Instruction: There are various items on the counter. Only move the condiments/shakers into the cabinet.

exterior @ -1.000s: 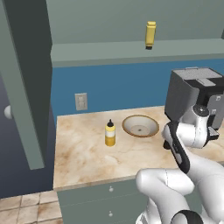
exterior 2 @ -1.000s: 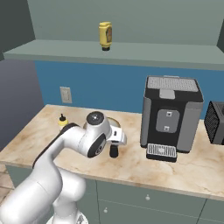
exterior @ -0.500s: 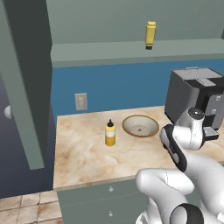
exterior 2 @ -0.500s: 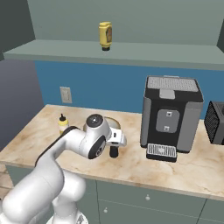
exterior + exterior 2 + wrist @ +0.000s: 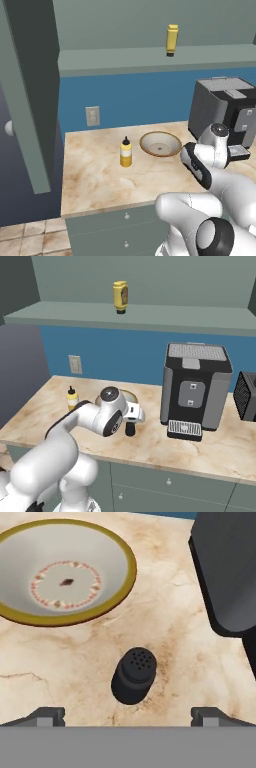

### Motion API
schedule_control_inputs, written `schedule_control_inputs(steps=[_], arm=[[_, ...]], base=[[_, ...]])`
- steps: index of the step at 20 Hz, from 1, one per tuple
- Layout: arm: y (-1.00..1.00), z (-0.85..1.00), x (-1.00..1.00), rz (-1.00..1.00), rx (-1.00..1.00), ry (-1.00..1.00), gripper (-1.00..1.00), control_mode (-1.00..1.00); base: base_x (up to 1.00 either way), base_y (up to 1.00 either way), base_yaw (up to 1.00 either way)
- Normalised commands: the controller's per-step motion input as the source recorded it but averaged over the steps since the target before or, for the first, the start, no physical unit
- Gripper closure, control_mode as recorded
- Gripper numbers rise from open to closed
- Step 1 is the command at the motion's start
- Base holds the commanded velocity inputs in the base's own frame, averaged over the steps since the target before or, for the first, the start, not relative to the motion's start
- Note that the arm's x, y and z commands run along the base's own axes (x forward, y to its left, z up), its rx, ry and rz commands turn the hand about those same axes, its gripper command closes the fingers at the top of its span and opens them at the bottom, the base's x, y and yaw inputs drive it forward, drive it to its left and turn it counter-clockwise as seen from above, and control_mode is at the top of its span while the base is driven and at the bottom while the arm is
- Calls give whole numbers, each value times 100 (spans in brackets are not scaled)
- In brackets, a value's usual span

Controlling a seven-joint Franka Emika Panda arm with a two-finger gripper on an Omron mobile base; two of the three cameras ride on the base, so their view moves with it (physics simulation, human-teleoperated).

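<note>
A small black shaker (image 5: 134, 674) stands upright on the counter (image 5: 165, 637), between the white bowl (image 5: 65, 572) and the coffee machine (image 5: 227, 572). My gripper (image 5: 128, 714) hangs just above it, open, with one fingertip on each side of it and apart from it. In the right base view the shaker (image 5: 131, 430) shows under my white hand. The yellow squeeze bottle (image 5: 126, 154) stands on the counter left of the bowl (image 5: 160, 144). The plain yellow bottle (image 5: 172, 39) stands on the cabinet shelf (image 5: 150, 57).
The big black coffee machine (image 5: 196, 386) stands close to the right of the shaker. The cabinet's tall door (image 5: 30, 100) hangs open at the left. A wall outlet (image 5: 92, 116) sits on the blue backsplash. Grey-green drawers (image 5: 170, 481) run under the counter.
My hand has sunk a little toward the black shaker and turned over it. The jaws have stayed open. The bottles and the bowl have not moved.
</note>
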Motion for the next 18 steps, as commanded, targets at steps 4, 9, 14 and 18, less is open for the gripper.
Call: schedule_control_inputs(steps=[4,9,14,18], arm=[[0,-10,11,0,0,0,-100,-100],[0,-14,14,0,0,0,-100,-100],[-3,-9,3,0,0,0,-100,-100],[-1,-7,0,0,0,0,-100,-100]], base=[[0,0,0],[0,0,0],[0,0,0],[0,0,0]])
